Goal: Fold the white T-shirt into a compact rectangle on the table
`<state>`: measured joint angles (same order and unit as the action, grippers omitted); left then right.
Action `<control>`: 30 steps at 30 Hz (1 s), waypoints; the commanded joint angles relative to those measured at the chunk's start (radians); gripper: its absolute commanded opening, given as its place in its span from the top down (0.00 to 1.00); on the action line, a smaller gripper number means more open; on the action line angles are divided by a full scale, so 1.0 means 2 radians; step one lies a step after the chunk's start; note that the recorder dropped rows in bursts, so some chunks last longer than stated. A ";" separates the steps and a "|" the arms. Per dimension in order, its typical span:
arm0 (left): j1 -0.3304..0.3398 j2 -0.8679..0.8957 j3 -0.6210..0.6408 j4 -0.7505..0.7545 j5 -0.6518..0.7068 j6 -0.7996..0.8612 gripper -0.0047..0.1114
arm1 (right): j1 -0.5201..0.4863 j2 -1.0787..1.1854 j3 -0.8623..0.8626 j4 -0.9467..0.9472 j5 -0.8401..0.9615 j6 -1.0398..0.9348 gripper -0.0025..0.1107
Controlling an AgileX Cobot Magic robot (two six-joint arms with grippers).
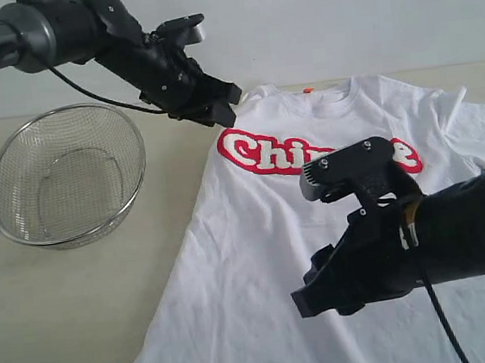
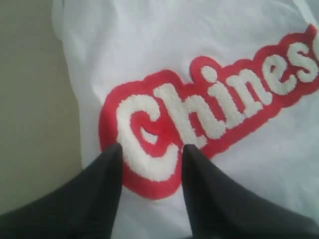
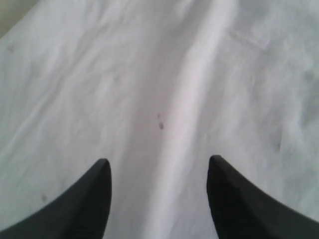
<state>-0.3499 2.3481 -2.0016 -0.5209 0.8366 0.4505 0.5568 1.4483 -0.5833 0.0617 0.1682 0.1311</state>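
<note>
Exterior only: white T-shirt [image 1: 259,258] flat on worktop [image 1: 75,320], mesh basket [image 1: 66,174] nearby. Left wrist only: red lettering [image 2: 199,119] under left claw [image 2: 149,149], released, empty. Right wrist: plain cloth, small specks [image 3: 160,122] under right claw [image 3: 158,162], likewise released.

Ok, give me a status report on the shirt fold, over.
White T-shirt spread on table, not yet compact. Left gripper open above its chest lettering. Right gripper open over its lower half. Wire basket beside it, not touching.

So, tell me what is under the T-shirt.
The T-shirt lies spread flat on the table, whose pale top shows bare beside it. The part of the table right beneath is covered by the cloth, so whatever may lie there cannot be seen.
</note>
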 commanded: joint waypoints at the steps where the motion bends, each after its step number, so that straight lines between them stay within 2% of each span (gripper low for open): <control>1: 0.007 0.038 -0.064 0.013 0.010 -0.065 0.64 | -0.001 -0.003 0.002 -0.004 -0.013 -0.004 0.53; 6: 0.019 0.074 -0.131 0.066 -0.013 -0.129 0.64 | -0.001 0.006 0.002 -0.004 -0.014 -0.005 0.53; 9: 0.021 0.093 -0.164 0.122 0.008 -0.151 0.64 | -0.001 0.024 0.002 -0.004 -0.013 -0.005 0.53; 12: 0.021 0.111 -0.185 0.137 0.032 -0.153 0.64 | -0.001 0.047 0.002 -0.004 -0.024 -0.007 0.53; 24: 0.014 0.147 -0.186 0.138 0.069 -0.137 0.65 | -0.001 0.060 0.001 -0.004 -0.039 -0.014 0.53; 30: -0.003 0.148 -0.186 0.135 0.061 -0.120 0.65 | -0.001 0.060 0.001 -0.004 -0.040 -0.016 0.53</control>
<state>-0.3346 2.6392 -2.3699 -0.2446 0.9645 0.1858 0.5568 1.5713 -0.5833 0.0596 0.0971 0.1089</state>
